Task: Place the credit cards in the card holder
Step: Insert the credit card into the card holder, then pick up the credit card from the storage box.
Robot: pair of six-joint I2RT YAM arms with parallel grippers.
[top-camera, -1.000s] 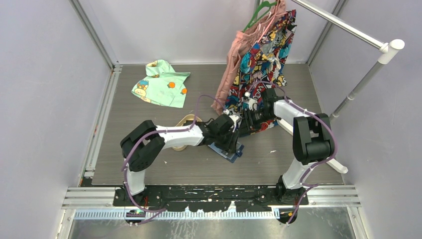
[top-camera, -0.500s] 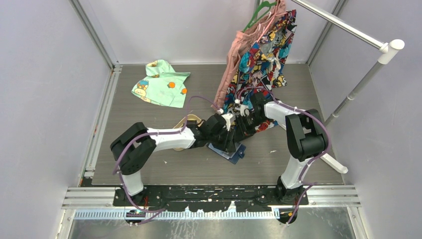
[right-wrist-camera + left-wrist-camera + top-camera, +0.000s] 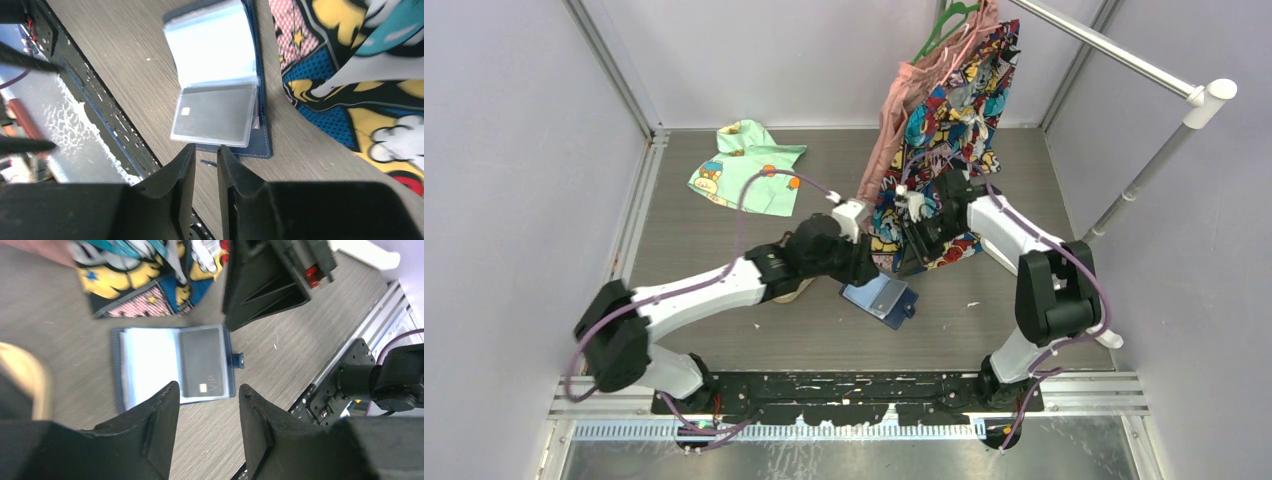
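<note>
Find the left claw [image 3: 207, 390] spread wide and pinching nothing, hovering clear above the small navy-blue leather-like folding card holder [image 3: 150, 365]. Find the right claw [image 3: 206, 150] nearly pressed together with only a thin gap, also pinching nothing, aimed down at the holder's snap-tab end. Look outward to the holder itself: lying open and flat on the grey wood-grain table [image 3: 684, 240], below and between both claws, just in front of the hanging comic-print cloth [image 3: 944, 130]. Count one dark rectangular plastic credit card [image 3: 202, 365] already seated behind a glossy pale sleeve. See no other cards in view, perhaps hidden with the tan oval tray [image 3: 20, 375] under the left arm. Judge the step as fetching the next card. Pinch it by a short edge, bring it flat and square to a free sleeve's mouth, pin the holder with the other claw, and slide gently without buckling the sleeves. Read the holder's long axis in the overhead view as roughly left to right, tilted a little nearer at the right end, snap tab pointing right. Read the seated card's long axis as crosswise to that.
</note>
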